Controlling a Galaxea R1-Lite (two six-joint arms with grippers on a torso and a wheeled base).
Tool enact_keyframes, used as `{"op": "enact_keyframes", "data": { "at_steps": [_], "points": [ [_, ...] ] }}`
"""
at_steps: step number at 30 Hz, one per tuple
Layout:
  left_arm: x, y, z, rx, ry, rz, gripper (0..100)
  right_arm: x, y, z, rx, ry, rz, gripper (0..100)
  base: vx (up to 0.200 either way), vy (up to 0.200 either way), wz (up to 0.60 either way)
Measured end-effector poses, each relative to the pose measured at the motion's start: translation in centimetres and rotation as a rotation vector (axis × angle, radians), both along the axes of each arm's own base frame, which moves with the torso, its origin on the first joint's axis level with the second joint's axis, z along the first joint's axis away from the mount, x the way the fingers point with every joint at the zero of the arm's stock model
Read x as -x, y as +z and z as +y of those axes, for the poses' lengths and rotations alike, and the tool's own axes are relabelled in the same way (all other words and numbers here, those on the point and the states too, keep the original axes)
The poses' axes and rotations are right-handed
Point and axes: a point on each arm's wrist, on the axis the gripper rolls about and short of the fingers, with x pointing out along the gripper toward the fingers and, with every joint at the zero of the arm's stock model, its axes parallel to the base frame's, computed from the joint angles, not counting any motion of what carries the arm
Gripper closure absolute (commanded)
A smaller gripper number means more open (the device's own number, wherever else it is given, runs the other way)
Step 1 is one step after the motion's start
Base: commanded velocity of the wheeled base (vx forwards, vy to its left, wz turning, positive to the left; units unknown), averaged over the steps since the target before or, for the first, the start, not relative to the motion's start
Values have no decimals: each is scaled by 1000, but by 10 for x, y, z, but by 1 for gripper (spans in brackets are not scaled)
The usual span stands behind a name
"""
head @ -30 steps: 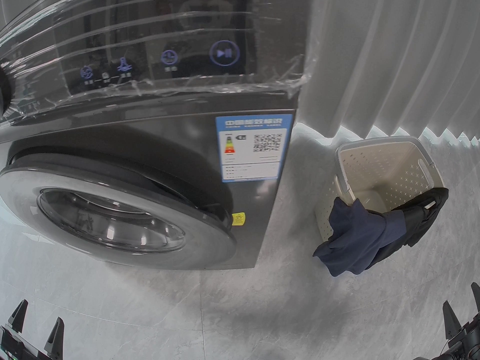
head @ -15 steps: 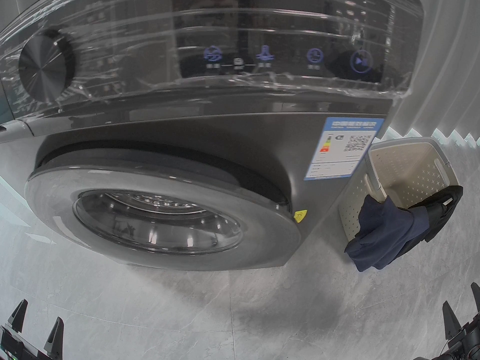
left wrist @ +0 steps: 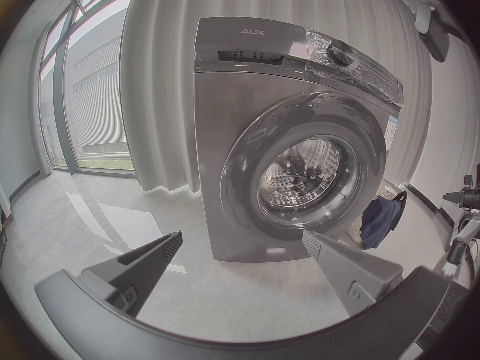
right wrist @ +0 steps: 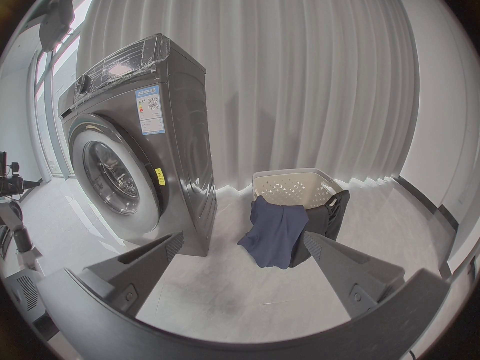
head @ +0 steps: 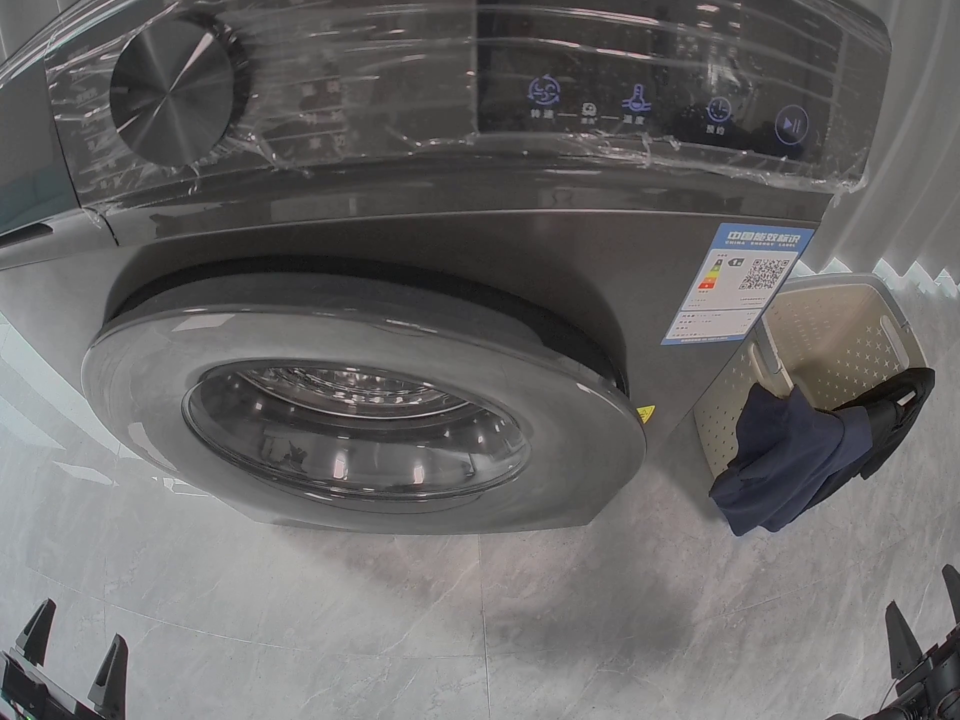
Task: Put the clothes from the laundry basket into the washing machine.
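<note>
while nothing is picked up yet, left gripper [head: 82,622] sits low at the near left edge of the floor [head: 480,612], fingers spread wide and empty. washing machine [head: 420,252] stands centre-left on the floor. its round door [head: 360,422] looks shut, drum visible through the glass, plastic film over the control panel [head: 480,72]. laundry basket [head: 850,317] stands on the floor just beside the machine's right side, near the curtain [head: 900,102]. navy garment [head: 790,452] hangs over the basket's near rim and down its outer wall. black garment [head: 895,407] is draped over the rim too, touching the navy one on its right. right gripper [head: 919,589] is low at the near right edge of the floor, fingers apart, holding nothing, well apart from the basket.

risks, my guess:
- door shut, so a garment carried over has nowhere to go unless the door is opened first.
- basket looks light; pulling the draped navy piece sideways could tip or drag it.
- garments overlap, so one pinch may lift both and drop one on the floor.
- a low grab could catch the perforated wall instead of cloth.
</note>
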Motion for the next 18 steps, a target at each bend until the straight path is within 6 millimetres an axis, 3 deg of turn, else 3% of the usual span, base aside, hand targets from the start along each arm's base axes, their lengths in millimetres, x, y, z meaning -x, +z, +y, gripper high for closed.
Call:
{"op": "enact_keyframes", "data": {
  "at_steps": [10, 18],
  "points": [
    [0, 0, 0, 0, 0, 0, 0, 0, 0, 0, 0, 0, -1, 0, 0, 200, 0],
    [0, 0, 0, 0, -1, 0, 0, 0, 0, 0, 1, -1, -1, 0, 0, 0, 0]
  ]
}}
